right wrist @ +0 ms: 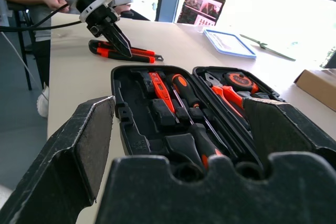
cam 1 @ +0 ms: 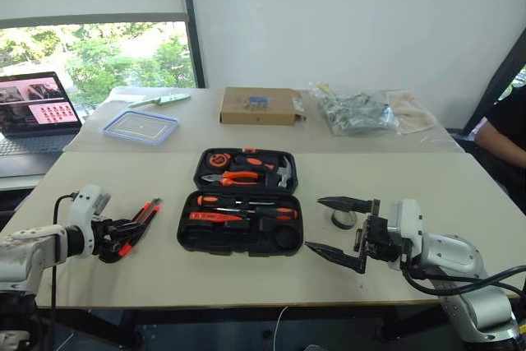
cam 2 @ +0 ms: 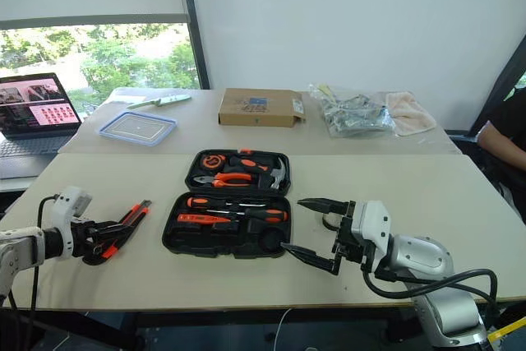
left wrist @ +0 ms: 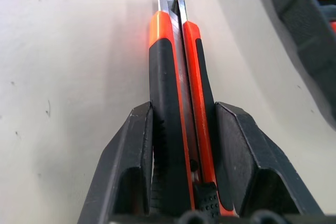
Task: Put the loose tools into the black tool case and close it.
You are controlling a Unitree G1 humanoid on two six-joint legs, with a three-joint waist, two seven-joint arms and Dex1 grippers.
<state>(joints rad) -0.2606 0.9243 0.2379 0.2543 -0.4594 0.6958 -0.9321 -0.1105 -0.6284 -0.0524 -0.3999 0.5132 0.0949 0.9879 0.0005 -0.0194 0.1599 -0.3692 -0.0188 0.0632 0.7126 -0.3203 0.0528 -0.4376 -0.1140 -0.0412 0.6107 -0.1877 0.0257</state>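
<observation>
Black fingers of the left gripper (left wrist: 181,145) are clamped on the utility knife (left wrist: 176,98); the blade tip is seen in the left wrist view. Beside the open black tool case (cam 1: 240,200), the right gripper (cam 1: 339,225) is spread wide, empty.

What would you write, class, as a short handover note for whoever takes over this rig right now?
Left tool: shut on the utility knife, on the table left of the case.
Right tool: open, empty, right of the case.
Black tool case: open on the table; two screwdrivers and a slim orange one already seated.
Tape roll: on the table by the right tool.
Left: stow knife and tape roll, close the case.
</observation>
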